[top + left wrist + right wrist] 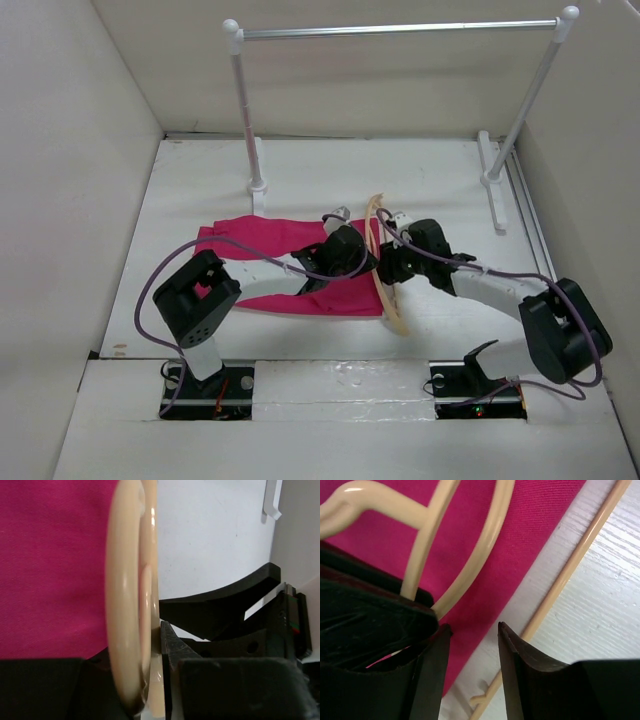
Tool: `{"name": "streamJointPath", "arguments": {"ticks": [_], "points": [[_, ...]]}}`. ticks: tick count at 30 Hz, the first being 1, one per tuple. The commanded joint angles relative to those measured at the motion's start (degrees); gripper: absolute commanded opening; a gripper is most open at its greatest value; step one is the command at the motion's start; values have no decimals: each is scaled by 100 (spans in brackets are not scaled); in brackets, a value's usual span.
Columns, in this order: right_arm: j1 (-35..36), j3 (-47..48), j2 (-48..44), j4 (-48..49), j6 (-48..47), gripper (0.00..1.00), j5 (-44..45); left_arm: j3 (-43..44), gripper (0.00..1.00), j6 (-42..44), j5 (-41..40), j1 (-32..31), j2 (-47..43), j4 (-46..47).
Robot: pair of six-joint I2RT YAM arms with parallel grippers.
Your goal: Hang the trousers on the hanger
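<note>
Trousers (270, 232) lie flat on the table (200, 180), left of centre, with no part of them over the hanger (131, 605). The hanger stands on edge at their right border, between the two arms. The left gripper (362, 258) is clenched on its thick curved shoulder, and the wood sits squarely between the fingers in the left wrist view. The right gripper (474, 630) is released: its jaws stand apart with nothing between them, just above the trousers' right edge. The thin crossbar (570, 562) runs over bare table just right of that edge. The rail (400, 30) stands at the far side, well apart.

Several things could go wrong from here:
- The shoulder is round and smooth and is pinched at one spot only, so a push from cloth or from the other arm could make the hanger swivel or slide in the grip.
- The right jaws hang very near both the hanger's loops and the cloth edge, so closing a little off could catch wood instead of fabric, or only the top layer.
- Both wrists crowd the same spot, so a careless reach risks a knock.
- Pulling cloth under a crossbar that rests low on the table may bunch the cloth or drag the trousers away whole.
</note>
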Motion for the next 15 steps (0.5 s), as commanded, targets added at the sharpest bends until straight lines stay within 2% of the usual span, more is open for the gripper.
{"name": "streamJointPath", "arguments": {"ticks": [1, 5, 9, 13, 15], "points": [[123, -19, 198, 1061, 578, 49, 200, -246, 0, 256, -187, 55, -279, -8], [237, -152, 496, 1193, 895, 56, 420, -369, 0, 291, -126, 55, -288, 18], [343, -187, 760, 1335, 1062, 55, 367, -387, 0, 370, -82, 55, -252, 27], [404, -187, 682, 1423, 1115, 1, 245, -361, 0, 546, -55, 55, -235, -25], [291, -48, 437, 1335, 1027, 0, 323, -361, 0, 634, -29, 107, -270, -61]]}}
